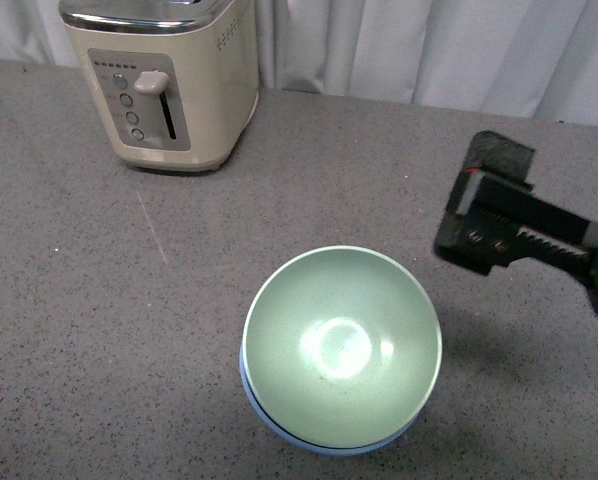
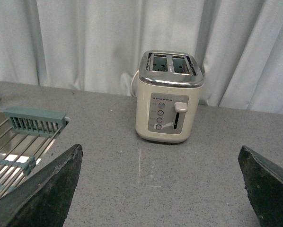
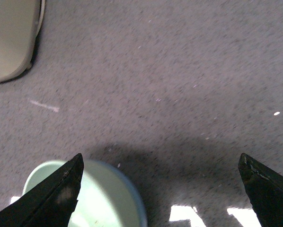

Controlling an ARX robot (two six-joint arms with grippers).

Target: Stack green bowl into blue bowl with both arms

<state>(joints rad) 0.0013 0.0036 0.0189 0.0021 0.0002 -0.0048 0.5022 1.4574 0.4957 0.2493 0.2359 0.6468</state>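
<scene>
The pale green bowl [image 1: 341, 345] sits nested inside the blue bowl [image 1: 324, 449], of which only a thin light-blue rim shows beneath it, near the counter's front. My right gripper [image 1: 457, 205] hovers open to the right of the bowls and slightly behind them, touching nothing. In the right wrist view the green bowl [image 3: 99, 203] and the blue rim [image 3: 142, 213] lie by one finger, with bare counter between the tips of the open gripper [image 3: 160, 189]. My left gripper [image 2: 160, 189] is open over bare counter and faces the toaster; no bowl shows in that view.
A cream toaster [image 1: 164, 80] stands at the back left of the grey counter [image 1: 129, 330]; it also shows in the left wrist view [image 2: 169, 97]. A sink with a wire rack [image 2: 18, 142] lies to one side. White curtains hang behind.
</scene>
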